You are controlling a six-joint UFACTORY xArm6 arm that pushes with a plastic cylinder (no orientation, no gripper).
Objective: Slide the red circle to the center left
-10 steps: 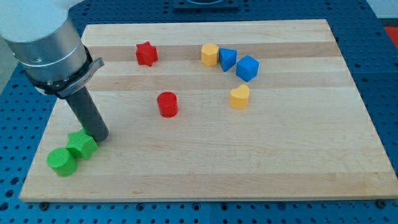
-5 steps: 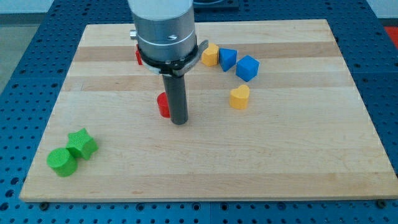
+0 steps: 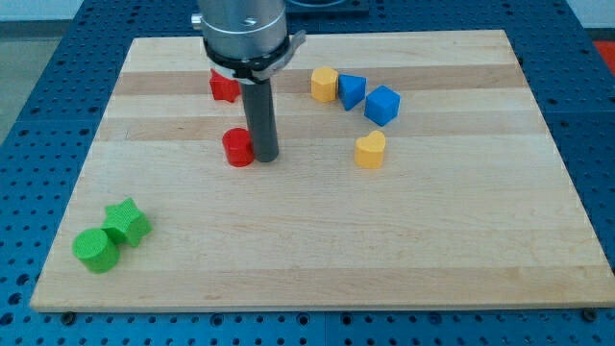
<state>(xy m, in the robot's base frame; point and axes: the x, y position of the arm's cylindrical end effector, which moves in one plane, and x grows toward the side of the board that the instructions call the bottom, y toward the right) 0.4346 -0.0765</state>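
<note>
One arm comes down from the board's far edge, its grey metal collar sitting over the upper left of centre, and the straight dark rod drops nearly upright from it to the wood. Our tip rests on the pale wooden board left of its centre, pressed against the right side of the small red circle block (no gap shows between them). We have no jaws to speak of, only this rod, so there is nothing to spread or pinch.

The red circle is a short red cylinder standing upright, round face up; its right edge is partly hidden behind the rod. It lies in the board's middle band, left of centre and well apart from the left edge.

Just behind the rod, toward the far edge, the red star block shows only in part. Toward the far right sit the yellow block (shape unclear), a blue wedge-like block beside it and a blue cube, with a yellow heart block nearer us. In the near left corner a green star block touches a green cylinder block.
</note>
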